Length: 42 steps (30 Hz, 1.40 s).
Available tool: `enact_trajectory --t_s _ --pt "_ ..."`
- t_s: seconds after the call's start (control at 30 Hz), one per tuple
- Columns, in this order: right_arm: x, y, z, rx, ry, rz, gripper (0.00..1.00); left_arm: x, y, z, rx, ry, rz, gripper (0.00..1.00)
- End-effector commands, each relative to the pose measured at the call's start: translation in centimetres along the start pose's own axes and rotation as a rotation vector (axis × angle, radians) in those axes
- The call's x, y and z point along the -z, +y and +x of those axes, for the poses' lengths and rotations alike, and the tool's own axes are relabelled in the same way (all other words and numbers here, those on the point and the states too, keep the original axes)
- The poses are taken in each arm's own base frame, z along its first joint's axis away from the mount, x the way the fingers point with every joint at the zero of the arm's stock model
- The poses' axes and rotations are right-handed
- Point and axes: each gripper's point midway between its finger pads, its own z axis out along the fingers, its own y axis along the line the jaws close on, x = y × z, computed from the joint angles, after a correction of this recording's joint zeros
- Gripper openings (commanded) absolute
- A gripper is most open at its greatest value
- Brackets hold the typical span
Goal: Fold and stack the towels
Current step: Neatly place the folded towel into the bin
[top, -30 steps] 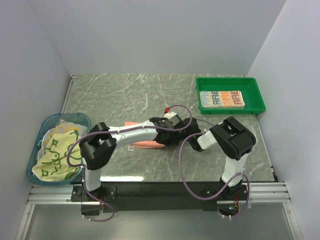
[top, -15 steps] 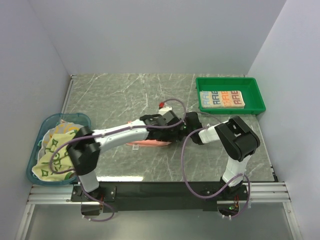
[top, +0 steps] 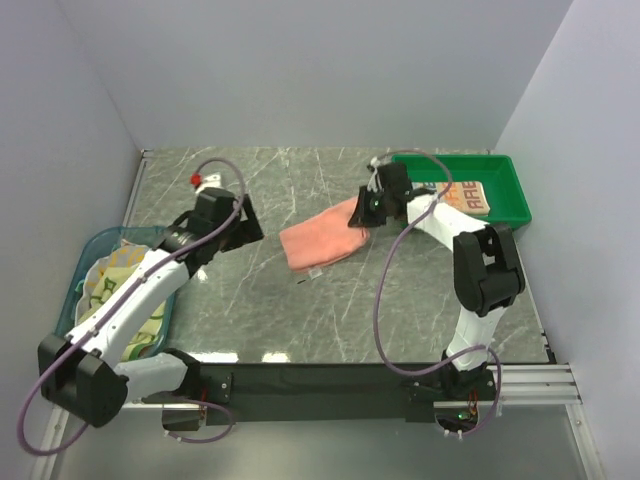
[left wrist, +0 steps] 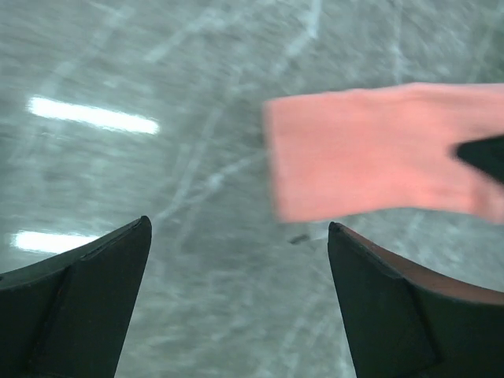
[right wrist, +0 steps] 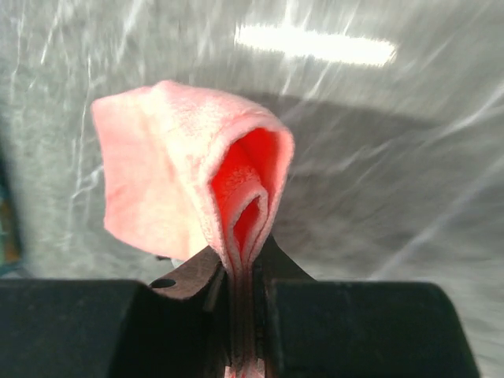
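From above, three lots of towels: one salmon-pink towel (top: 322,240) just left of the green tray (top: 505,170), one cream lettered towel (top: 480,197) folded inside that tray, and a yellow-green heap (top: 105,290), uncountable, in the blue basket (top: 110,234) far left of the tray. The right gripper (right wrist: 240,272) pinches the pink towel's doubled edge, its layers seen only in its wrist view. The left gripper (left wrist: 238,224), well left of the tray, stands spread wide and empty.
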Motion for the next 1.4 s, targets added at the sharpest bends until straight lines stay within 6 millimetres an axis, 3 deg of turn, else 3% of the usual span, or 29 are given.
enact_trajectory --t_s 0.0,0.03,0.07,0.1,0.13,0.17,0.4,0.57,0.67,0.93,1.03,1.37 --pt "3.0 -3.1 -2.1 0.199 0.077 0.128 0.0 0.1 2.4 -1.3 -0.038 -0.049 0.005 0.99" --pt "3.9 -2.5 -4.5 0.224 0.039 0.128 0.0 -0.3 3.3 -1.9 -0.029 -0.068 -0.007 0.99" --pt "4.3 -2.6 -5.3 0.239 0.041 0.135 0.0 -0.7 3.9 -1.2 -0.031 -0.05 -0.009 0.99" --pt "4.8 -4.1 -5.4 0.241 0.084 0.16 0.0 -0.9 4.3 -1.0 -0.04 -0.046 -0.014 0.99" --pt "5.7 -3.6 -7.4 0.261 0.051 0.153 0.0 -1.2 4.6 -0.9 -0.047 -0.042 -0.024 0.99" --pt "6.2 -3.9 -8.0 0.265 0.055 0.15 0.0 -1.5 5.3 -0.7 -0.056 -0.041 -0.058 0.99" --pt "11.1 -9.4 -12.7 0.26 0.009 0.25 0.0 -3.7 7.3 0.3 -0.062 0.023 -0.126 0.99" --pt "12.5 -12.5 -13.8 0.232 -0.008 0.286 0.0 -4.2 8.3 0.2 -0.035 0.026 -0.156 0.99" --pt "12.4 -13.7 -14.5 0.203 -0.049 0.262 0.0 -4.7 8.6 0.4 -0.033 0.037 -0.171 0.99" --pt "11.7 -13.7 -18.3 0.136 -0.189 0.127 0.0 -5.4 9.3 0.8 -0.028 0.061 -0.205 0.99" --pt "11.1 -13.9 -18.9 0.133 -0.193 0.125 0.0 -5.6 9.5 1.0 -0.028 0.069 -0.214 0.99" --pt "12.0 -17.2 -17.3 0.157 -0.113 0.216 0.0 -5.8 9.5 1.2 -0.029 0.079 -0.213 0.99"
